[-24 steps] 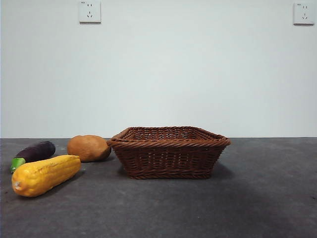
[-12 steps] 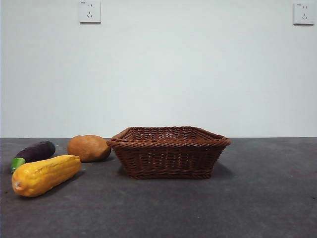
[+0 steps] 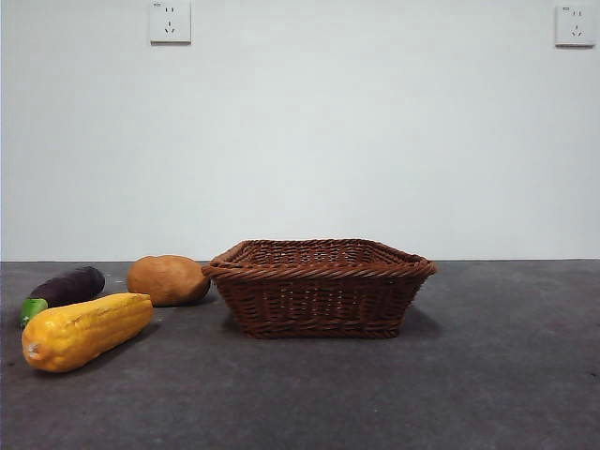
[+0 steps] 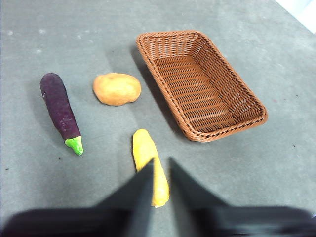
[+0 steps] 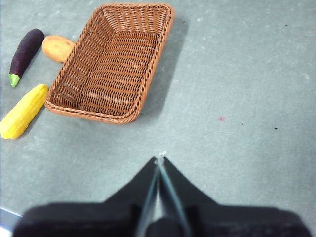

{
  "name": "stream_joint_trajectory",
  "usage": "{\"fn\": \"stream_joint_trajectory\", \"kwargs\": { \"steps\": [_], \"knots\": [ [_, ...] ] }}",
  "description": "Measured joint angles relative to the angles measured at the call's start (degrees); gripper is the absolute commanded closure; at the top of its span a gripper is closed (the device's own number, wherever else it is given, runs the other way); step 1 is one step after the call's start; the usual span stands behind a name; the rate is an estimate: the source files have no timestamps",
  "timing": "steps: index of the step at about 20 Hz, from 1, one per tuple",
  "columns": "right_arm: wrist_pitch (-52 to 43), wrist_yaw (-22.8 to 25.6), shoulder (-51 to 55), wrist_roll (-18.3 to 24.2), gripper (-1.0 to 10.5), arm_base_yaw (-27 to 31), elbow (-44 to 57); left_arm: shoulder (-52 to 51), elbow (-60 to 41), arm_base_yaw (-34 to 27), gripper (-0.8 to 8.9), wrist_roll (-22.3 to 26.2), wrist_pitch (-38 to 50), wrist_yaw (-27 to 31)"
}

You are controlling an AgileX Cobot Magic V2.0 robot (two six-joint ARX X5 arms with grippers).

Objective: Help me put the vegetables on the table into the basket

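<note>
The corn [image 3: 84, 330], the eggplant [image 3: 64, 289] and the potato [image 3: 168, 279] are all lying on the table [image 3: 487, 375], grouped to one side of the basket [image 3: 319, 286], which is sitting empty. In the front view the corn is lying nearest the camera, the eggplant behind it with its green end forward, and the potato is resting just beside the basket's rim without clearly touching it. The left gripper [image 4: 159, 165] is hanging in the air above the corn, its jaws parted by a narrow gap and grasping nothing. The right gripper [image 5: 160, 159] is hovering over bare table on the basket's other side, its jaws pressed together and holding nothing.
</note>
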State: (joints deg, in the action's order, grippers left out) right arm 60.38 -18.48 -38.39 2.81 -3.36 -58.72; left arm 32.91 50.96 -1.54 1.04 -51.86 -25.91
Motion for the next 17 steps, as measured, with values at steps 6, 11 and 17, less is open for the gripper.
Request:
{"fn": "stream_joint_trajectory", "kwargs": {
  "steps": [6,11,17],
  "knots": [
    [-0.2,0.0,-0.1,0.0,2.5,0.0,0.0,0.4,0.0,0.0,1.24,0.0,0.0,0.0],
    [-0.2,-0.2,-0.1,0.0,2.5,0.0,-0.2,1.7,0.0,0.0,1.24,0.3,0.0,0.0],
    [-4.1,-3.5,-3.1,-0.7,2.5,0.0,-0.3,2.6,0.0,0.0,1.24,0.3,0.2,-0.1]
  ]
}}
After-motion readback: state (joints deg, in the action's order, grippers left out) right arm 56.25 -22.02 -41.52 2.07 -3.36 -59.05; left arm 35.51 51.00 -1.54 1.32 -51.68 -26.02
